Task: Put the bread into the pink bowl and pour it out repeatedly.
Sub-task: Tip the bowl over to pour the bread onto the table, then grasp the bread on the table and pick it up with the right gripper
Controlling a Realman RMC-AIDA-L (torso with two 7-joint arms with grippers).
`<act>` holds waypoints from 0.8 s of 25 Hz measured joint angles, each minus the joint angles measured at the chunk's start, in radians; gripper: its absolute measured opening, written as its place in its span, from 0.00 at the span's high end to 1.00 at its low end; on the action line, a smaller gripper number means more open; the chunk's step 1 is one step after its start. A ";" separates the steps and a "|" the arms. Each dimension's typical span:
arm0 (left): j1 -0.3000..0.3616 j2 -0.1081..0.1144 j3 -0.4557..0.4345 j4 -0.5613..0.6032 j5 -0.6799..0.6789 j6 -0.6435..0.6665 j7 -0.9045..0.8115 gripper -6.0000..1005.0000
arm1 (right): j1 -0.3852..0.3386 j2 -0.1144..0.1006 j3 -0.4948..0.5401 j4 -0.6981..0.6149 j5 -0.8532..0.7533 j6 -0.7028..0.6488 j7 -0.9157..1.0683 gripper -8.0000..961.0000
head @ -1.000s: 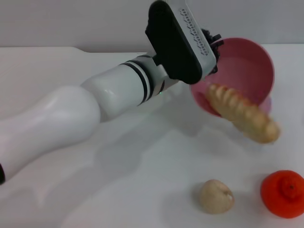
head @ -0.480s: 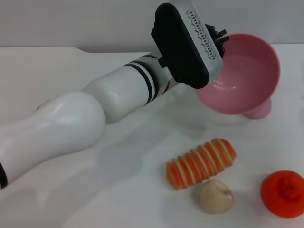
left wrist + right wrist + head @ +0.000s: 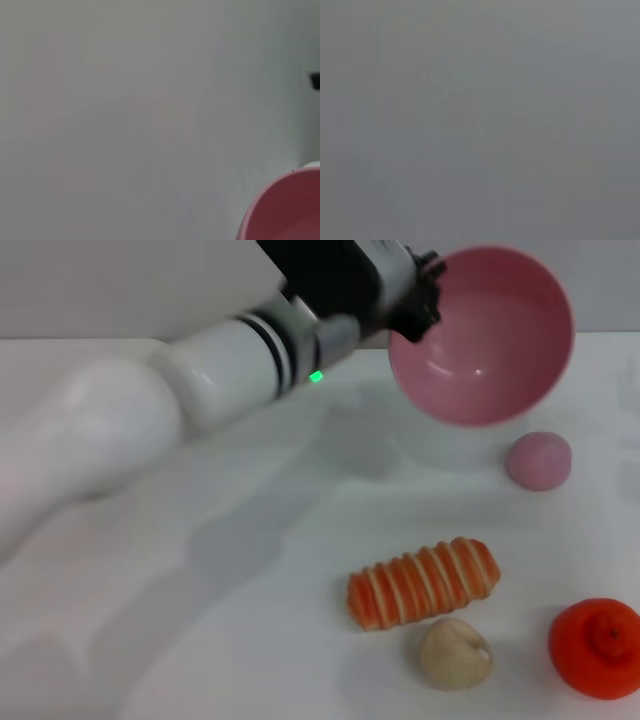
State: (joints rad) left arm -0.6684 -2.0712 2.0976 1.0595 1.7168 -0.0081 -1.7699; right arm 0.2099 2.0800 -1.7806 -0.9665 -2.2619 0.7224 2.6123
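Note:
The pink bowl [image 3: 485,335] is held in the air at the back right, tilted with its empty inside facing me. My left gripper [image 3: 415,295] is shut on the bowl's rim at its left side. The bowl's rim also shows in the left wrist view [image 3: 285,210]. The bread [image 3: 423,583], orange-brown with cream bands, lies on the white table in front of the bowl, well below and apart from it. My right gripper is out of view; the right wrist view shows only a plain grey surface.
A small round pink bun [image 3: 538,460] lies on the table under the bowl's right side. A beige lump [image 3: 455,653] sits just in front of the bread. A red-orange round fruit [image 3: 598,647] is at the front right.
The bread slid out of the tilted bowl and landed on the table. My left arm then lifted the empty bowl up and back, uncovering the pink bun.

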 joint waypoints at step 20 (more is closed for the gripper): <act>-0.108 0.082 -0.946 -0.254 0.233 0.995 -0.321 0.88 | 0.087 -0.022 0.299 -0.216 0.015 -0.984 -0.035 0.40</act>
State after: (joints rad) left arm -0.7767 -1.9893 1.1520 0.8058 1.9500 0.9871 -2.0909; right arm 0.2965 2.0581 -1.4813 -1.1822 -2.2465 -0.2613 2.5778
